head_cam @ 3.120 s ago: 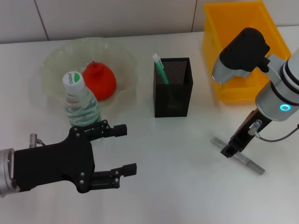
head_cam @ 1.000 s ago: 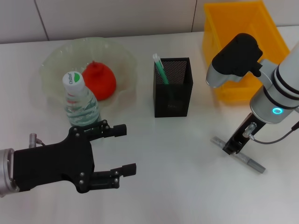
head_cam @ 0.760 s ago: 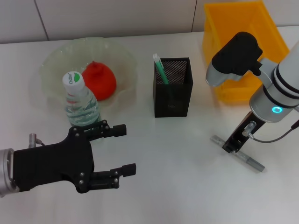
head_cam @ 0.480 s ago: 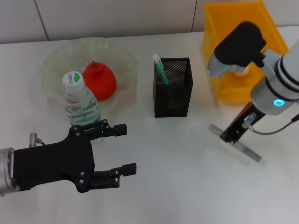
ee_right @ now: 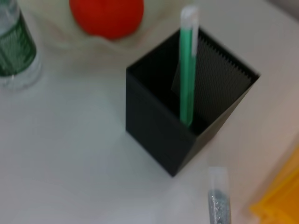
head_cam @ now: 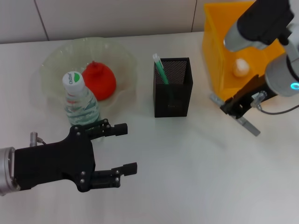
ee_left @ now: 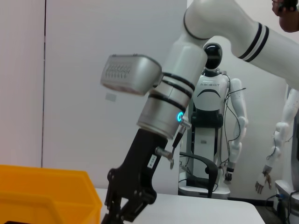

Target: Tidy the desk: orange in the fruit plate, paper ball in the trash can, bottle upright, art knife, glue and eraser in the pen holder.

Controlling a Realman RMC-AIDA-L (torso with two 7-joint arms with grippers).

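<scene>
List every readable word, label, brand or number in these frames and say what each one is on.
"AGIBOT": on the chest of the white humanoid robot standing in the background of the left wrist view.
Bottle cap: green print, too small to read.
Bottle label, right wrist view: green, no legible text.
Small white tag on the right gripper body, left wrist view: too small to read.
Nothing else carries text.

Black left gripper (head_cam: pixel 122 149) with screws; white-grey right arm (head_cam: pixel 273 46) with black bands, glowing cyan ring.

light: bright, even, overhead | shadows: soft, faint | glare: none | blur: right wrist view soft
</scene>
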